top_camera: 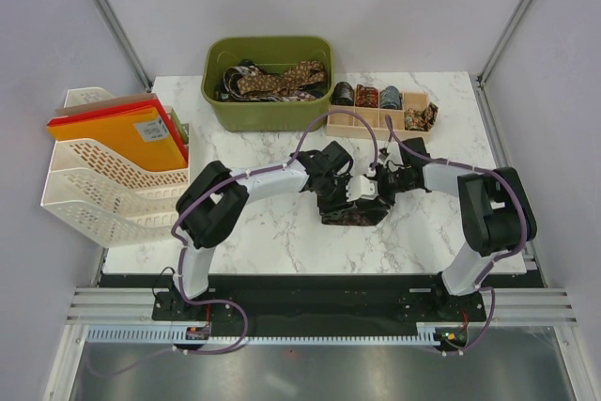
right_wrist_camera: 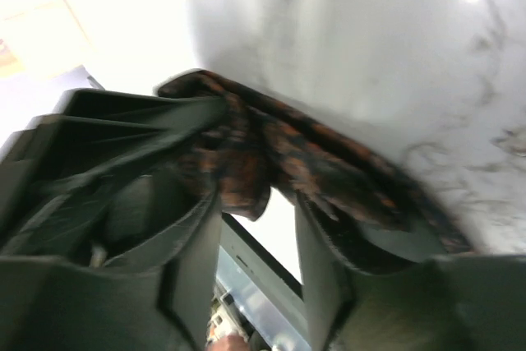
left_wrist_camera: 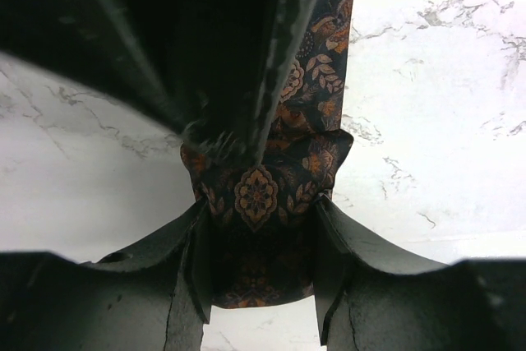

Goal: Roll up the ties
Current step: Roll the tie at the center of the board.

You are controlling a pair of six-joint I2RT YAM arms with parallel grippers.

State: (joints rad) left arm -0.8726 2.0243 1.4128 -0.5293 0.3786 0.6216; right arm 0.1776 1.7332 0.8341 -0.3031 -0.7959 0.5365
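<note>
Two grippers are meeting at the table's [top_camera: 282, 232] middle over one dark tie [top_camera: 355, 214]. From above it is showing only as a short bunch lying roughly left to right. The left wrist camera is showing its orange flower print [left_wrist_camera: 259, 195] as a strip running straight away, with the left gripper [top_camera: 340, 187] clenching it between both fingers [left_wrist_camera: 193, 269]. The right gripper [top_camera: 383, 183] has fabric [right_wrist_camera: 329, 162] draped across it, but blur is hiding its grip. Farther back, rolled ties [top_camera: 366, 96] are sitting in a wooden tray [top_camera: 371, 126], beside a green bin [top_camera: 268, 115].
</note>
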